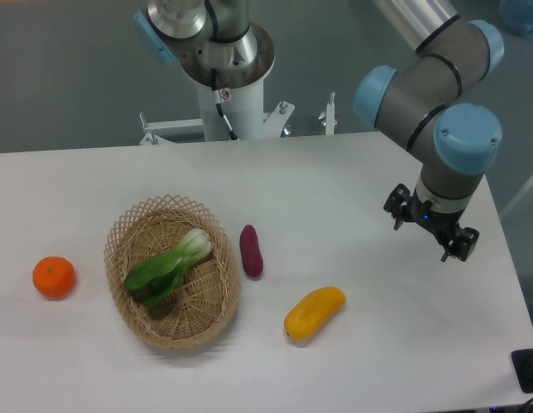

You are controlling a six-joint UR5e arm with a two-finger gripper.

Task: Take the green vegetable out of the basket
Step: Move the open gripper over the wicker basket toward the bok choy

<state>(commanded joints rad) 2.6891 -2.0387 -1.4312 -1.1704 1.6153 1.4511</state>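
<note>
Camera view: fixed, looking down at the table (352, 181) from the front.
Table: white surface carrying all the loose items.
Basket: the basket (133, 297), oval woven tan wicker with a looped open rim, sits on the left half of the table.
Green vegetable: the green vegetable (169, 265) lies inside the basket, resting on its floor at a diagonal; the pale stalk end points up and to the right, the dark leaves point down and to the left.
Sweet potato: a purple sweet potato (251, 250) lies on the table just beside the basket's right rim, apart from it.
Yellow fruit: a yellow fruit (314, 311) lies on the table to the lower right of the sweet potato, well clear of the basket.
Orange: an orange (54, 277) rests on the table to the left of the basket, near its rim but not touching.
Arm: the grey arm with blue joint caps (466, 138) reaches in from the upper right.
End effector: the end effector (431, 225) hangs over the right side of the table, well apart from the basket and the green vegetable; it holds nothing, and its fingers are spread.
</note>
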